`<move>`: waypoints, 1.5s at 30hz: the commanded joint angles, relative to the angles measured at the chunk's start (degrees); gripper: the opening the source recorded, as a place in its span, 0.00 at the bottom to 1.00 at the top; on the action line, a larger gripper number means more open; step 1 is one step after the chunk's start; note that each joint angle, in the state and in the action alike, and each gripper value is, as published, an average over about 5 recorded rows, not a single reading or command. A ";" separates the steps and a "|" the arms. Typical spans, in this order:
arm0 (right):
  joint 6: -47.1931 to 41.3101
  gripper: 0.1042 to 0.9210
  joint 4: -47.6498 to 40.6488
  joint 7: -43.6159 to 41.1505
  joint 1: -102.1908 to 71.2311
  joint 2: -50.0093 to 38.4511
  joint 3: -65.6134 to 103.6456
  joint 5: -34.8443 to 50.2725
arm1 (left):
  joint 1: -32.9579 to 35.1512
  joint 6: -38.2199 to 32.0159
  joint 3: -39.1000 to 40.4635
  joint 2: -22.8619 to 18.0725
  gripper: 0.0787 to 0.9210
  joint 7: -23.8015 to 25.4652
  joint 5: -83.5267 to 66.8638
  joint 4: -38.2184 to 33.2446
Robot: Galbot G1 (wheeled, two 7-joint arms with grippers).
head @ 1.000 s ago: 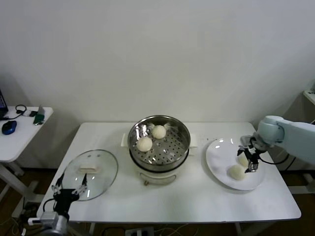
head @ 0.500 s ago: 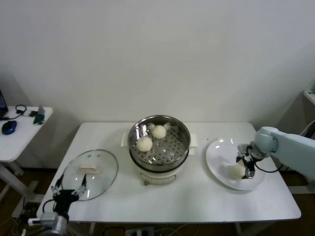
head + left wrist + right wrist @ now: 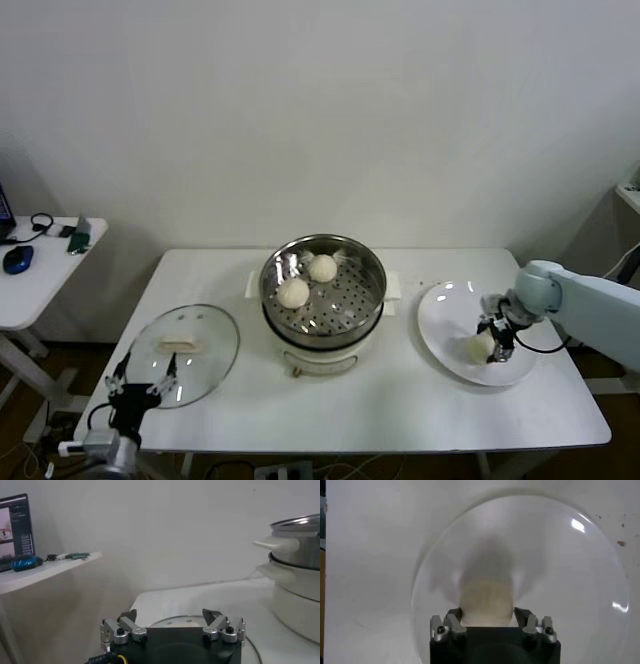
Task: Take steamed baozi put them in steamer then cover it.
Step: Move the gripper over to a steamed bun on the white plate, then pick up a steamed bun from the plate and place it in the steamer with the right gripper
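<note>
Two steamed baozi (image 3: 322, 267) (image 3: 293, 292) lie in the steamer (image 3: 350, 298), a steel basket on a white pot base at the table's middle. My right gripper (image 3: 492, 338) is down on the white plate (image 3: 445, 315), its fingers pressed against both sides of another baozi (image 3: 477, 348). The right wrist view shows that baozi (image 3: 486, 595) clamped in the right gripper (image 3: 487, 612). The cover (image 3: 185, 352), a clear glass lid, lies flat on the table to the steamer's left. My left gripper (image 3: 137, 392) hangs open by the lid's front edge, holding nothing, and appears as the left gripper (image 3: 170, 622) in its wrist view.
A small white side table (image 3: 45, 265) at far left carries a blue mouse (image 3: 18, 259) and cables. The plate (image 3: 560, 565) sits near the table's right end. The steamer's handle (image 3: 275, 544) shows at the right in the left wrist view.
My right gripper has sunk onto the plate and shifted slightly left, and its jaws have closed on a baozi. The left arm has not moved.
</note>
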 commanded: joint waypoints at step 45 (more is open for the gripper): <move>22.95 0.68 22.94 -1.34 32.48 36.40 -19.80 -9.58 | 0.15 1.05 -1.22 -0.09 0.88 -0.09 0.29 -0.78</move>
